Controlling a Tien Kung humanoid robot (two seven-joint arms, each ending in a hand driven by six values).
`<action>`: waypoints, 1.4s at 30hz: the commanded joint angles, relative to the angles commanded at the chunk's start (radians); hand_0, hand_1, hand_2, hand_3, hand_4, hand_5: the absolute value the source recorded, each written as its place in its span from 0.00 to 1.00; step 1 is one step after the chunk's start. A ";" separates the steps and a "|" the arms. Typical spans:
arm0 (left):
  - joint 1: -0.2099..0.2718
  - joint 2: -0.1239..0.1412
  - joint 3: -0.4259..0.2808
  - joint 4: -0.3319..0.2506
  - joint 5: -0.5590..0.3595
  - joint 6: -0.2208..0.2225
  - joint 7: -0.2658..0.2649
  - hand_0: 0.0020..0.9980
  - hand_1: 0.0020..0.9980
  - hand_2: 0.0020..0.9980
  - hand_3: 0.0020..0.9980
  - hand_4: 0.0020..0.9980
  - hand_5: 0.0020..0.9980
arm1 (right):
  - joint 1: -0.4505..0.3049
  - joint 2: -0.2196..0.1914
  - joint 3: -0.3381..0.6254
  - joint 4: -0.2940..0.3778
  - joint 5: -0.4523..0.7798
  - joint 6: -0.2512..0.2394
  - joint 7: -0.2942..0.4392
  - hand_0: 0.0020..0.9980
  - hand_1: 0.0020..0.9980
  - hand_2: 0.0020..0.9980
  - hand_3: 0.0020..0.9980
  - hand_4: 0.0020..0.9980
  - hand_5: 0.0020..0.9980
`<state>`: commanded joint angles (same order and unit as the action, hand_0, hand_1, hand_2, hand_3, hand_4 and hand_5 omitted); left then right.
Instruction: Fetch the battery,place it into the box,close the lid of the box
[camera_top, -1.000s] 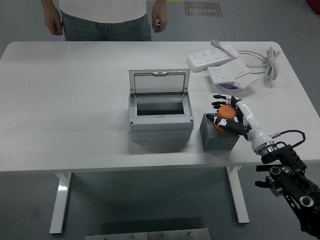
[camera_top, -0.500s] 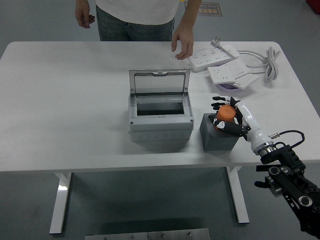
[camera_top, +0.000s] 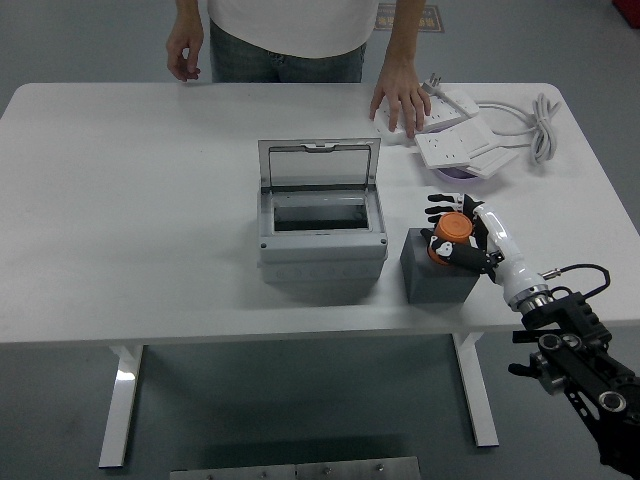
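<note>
The orange battery (camera_top: 452, 238) sits on top of the dark grey block (camera_top: 437, 267), which stands just to the right of the open grey box (camera_top: 322, 235), and the right hand (camera_top: 468, 238) is around the battery, the thumb on the near side and the other fingers nearly straight on the far side. I judge the step in hand to be the fetching: the grasp seems made, but the battery is not lifted clear of the block. To do it well, the hand should rise straight up first, so that the battery does not drag on the block, then travel left over the right wall of the box and come down into the dark opening before the fingers let go. The lid (camera_top: 319, 163) stands upright at the far side of the box, so it does not block this path; it must be folded forward only after the battery is inside. The left arm is not visible. Farther from the box, to its right and behind, white power strips (camera_top: 455, 140) with a coiled cable (camera_top: 540, 125) lie on the white table (camera_top: 130, 220), and a person at the far edge rests one hand (camera_top: 402, 100) on the strips; the other hand (camera_top: 185, 52) hangs off the table
</note>
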<state>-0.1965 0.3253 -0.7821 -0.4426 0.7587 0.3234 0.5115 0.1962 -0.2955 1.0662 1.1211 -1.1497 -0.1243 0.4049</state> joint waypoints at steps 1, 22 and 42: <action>0.001 0.000 -0.001 0.000 0.003 0.000 0.001 0.63 0.68 0.56 0.59 0.55 0.01 | -0.001 -0.001 -0.002 -0.001 0.013 -0.001 0.002 0.58 0.64 0.65 0.69 0.72 0.00; 0.005 0.000 -0.024 -0.002 0.060 -0.008 0.022 0.63 0.68 0.56 0.59 0.54 0.01 | 0.001 0.001 -0.017 -0.011 0.063 -0.007 0.008 0.54 0.64 0.67 0.66 0.69 0.00; 0.005 -0.002 -0.036 -0.003 0.082 -0.007 0.029 0.63 0.68 0.56 0.59 0.54 0.00 | 0.012 0.006 -0.023 -0.008 0.075 -0.028 0.010 0.51 0.61 0.62 0.59 0.64 0.00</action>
<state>-0.1912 0.3234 -0.8177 -0.4457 0.8412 0.3159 0.5408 0.2078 -0.2899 1.0430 1.1134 -1.0751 -0.1520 0.4153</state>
